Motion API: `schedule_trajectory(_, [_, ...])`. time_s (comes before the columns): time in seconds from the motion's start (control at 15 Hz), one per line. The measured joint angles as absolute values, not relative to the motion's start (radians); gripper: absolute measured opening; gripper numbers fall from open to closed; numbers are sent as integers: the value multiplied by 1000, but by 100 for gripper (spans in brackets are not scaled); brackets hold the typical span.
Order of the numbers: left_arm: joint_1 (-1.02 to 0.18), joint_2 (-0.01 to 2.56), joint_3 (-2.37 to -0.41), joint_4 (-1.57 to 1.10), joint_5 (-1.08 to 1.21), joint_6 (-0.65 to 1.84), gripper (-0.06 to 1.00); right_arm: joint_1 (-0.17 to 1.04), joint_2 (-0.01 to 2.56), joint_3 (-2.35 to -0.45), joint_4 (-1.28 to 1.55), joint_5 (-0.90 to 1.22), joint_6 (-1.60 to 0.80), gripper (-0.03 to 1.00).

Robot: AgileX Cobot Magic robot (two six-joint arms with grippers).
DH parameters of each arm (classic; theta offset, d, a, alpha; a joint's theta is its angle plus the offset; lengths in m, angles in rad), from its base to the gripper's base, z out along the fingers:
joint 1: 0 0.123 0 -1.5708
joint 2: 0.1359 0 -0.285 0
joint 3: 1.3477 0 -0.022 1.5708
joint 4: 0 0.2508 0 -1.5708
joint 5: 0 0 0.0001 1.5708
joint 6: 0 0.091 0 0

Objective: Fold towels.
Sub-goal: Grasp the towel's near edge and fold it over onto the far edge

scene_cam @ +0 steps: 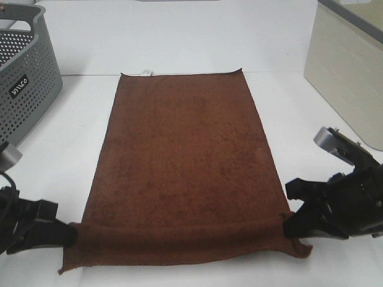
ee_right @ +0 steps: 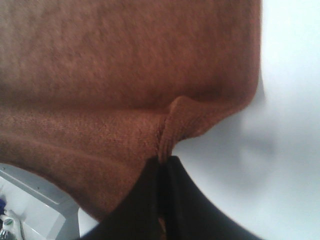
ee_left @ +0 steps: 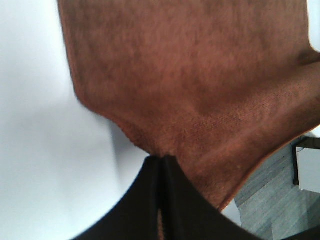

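Clamped tight on towel (scene_cam: 185, 161) with left pincer (scene_cam: 72, 236) and right pincer (scene_cam: 288, 227), at its sides near worktop's (scene_cam: 179, 36) front edge.

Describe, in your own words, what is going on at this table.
Two robot arms are at work folding a reddish-brown towel spread on a white table. The left gripper and the right gripper each pinch a side edge close to the near end, so that end stands up in a low ridge. The far end, with its white tag, lies flat.

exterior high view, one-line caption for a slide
Left gripper and right gripper pinch the near edge of the reddish-brown towel.
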State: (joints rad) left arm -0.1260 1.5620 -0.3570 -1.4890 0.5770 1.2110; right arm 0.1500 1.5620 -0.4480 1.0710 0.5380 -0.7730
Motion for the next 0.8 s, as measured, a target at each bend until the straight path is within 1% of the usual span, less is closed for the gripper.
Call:
schedule_trajectory(0.2, [-126,1597,-504,-1423,579,1085,0,150,1629,-635,972,596,-673,0])
schedule_trajectory(0.53, [-126,1785,-860,-1165,582,773,0,150,1812,-1055,732,700,-454,0])
schedule_trajectory(0.6, [-126,1862,-1013,-1110,582,689,0,150,1904,-1248,650,752,-377,0])
schedule_trajectory(0.8, [-126,1982,-1245,-1062,580,603,0,150,2055,-1543,563,818,-307,0])
